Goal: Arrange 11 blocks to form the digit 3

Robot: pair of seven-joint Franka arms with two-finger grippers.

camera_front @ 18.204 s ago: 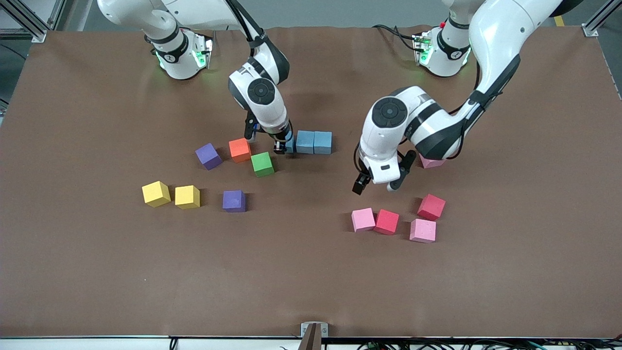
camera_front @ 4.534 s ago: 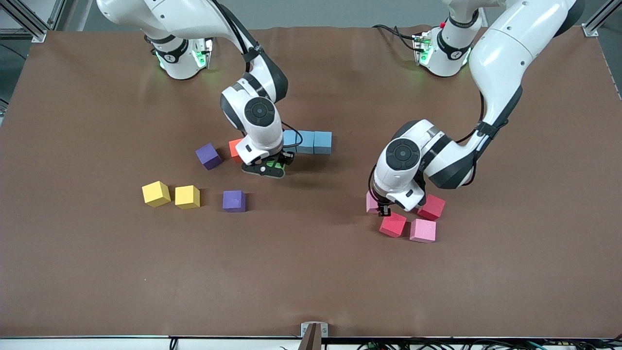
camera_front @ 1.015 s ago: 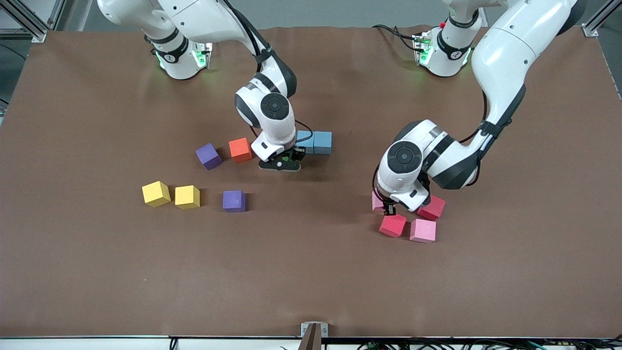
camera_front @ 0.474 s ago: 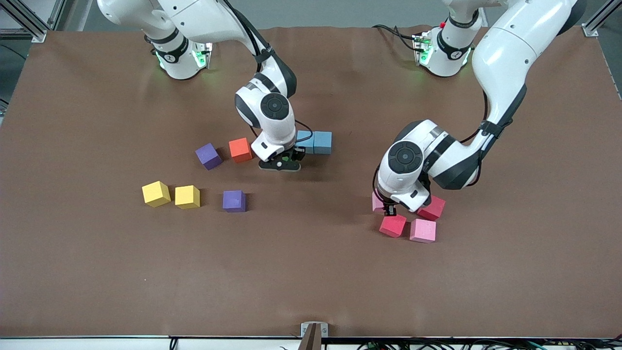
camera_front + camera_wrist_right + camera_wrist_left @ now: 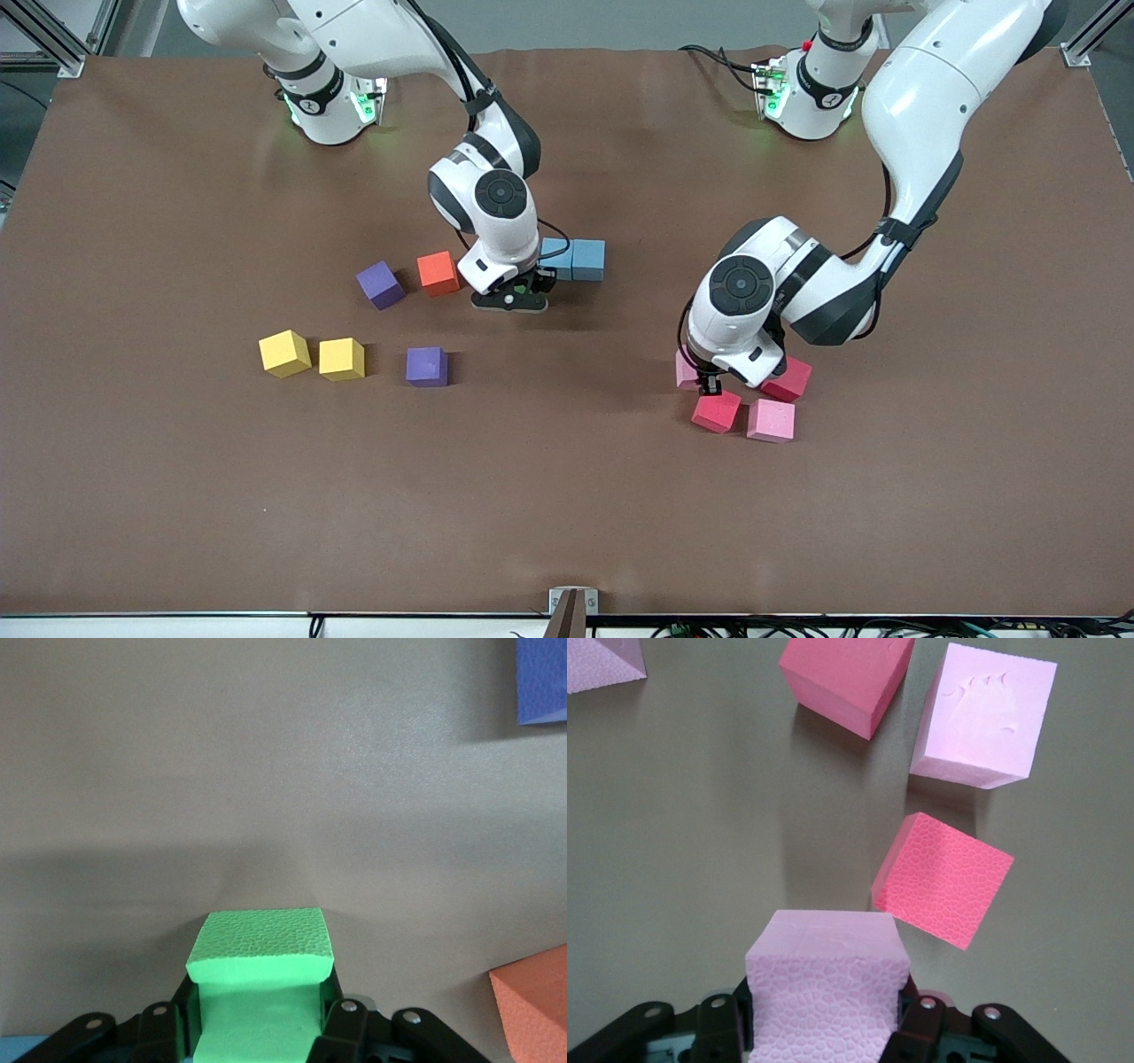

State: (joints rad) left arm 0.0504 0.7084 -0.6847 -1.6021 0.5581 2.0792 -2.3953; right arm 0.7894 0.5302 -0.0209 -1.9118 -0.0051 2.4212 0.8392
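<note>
The surface (image 5: 567, 496) is a matte brown sheet, bare along the edge nearest the front camera, where a small metal bracket (image 5: 572, 604) sits at mid-edge; grey flooring and aluminium framing border it.

Nearest the camera, toward the left arm's end, lie a pink cube (image 5: 771, 420) and a red cube (image 5: 717, 411), close together, with a second red cube (image 5: 788, 379) slightly farther back. All are matte foam with a pebbled skin; the pink one carries small dents on its top face in the left wrist view (image 5: 983, 713). The left gripper (image 5: 709, 383) is clenched on another pink cube (image 5: 826, 988), held between its black fingers (image 5: 920, 1020) just beside the near red cube (image 5: 943, 879). That held cube is lifted clear of the surface.

Toward the right arm's end, two yellow cubes (image 5: 284, 353) (image 5: 342, 359) sit side by side, with a purple cube (image 5: 427, 366) beside them.

Farther back are a second purple cube (image 5: 381, 284), turned askew, and an orange cube (image 5: 438, 273). The right gripper (image 5: 511, 299) stands just beside the orange cube, grasping a green cube (image 5: 259, 988) low over the surface. Two light blue cubes (image 5: 556, 259) (image 5: 588, 260) touch in a row just beside that gripper, the nearer of them partly hidden by the arm.

The two arm bases (image 5: 330, 102) (image 5: 811, 93) stand along the farthest edge, showing green lights.
</note>
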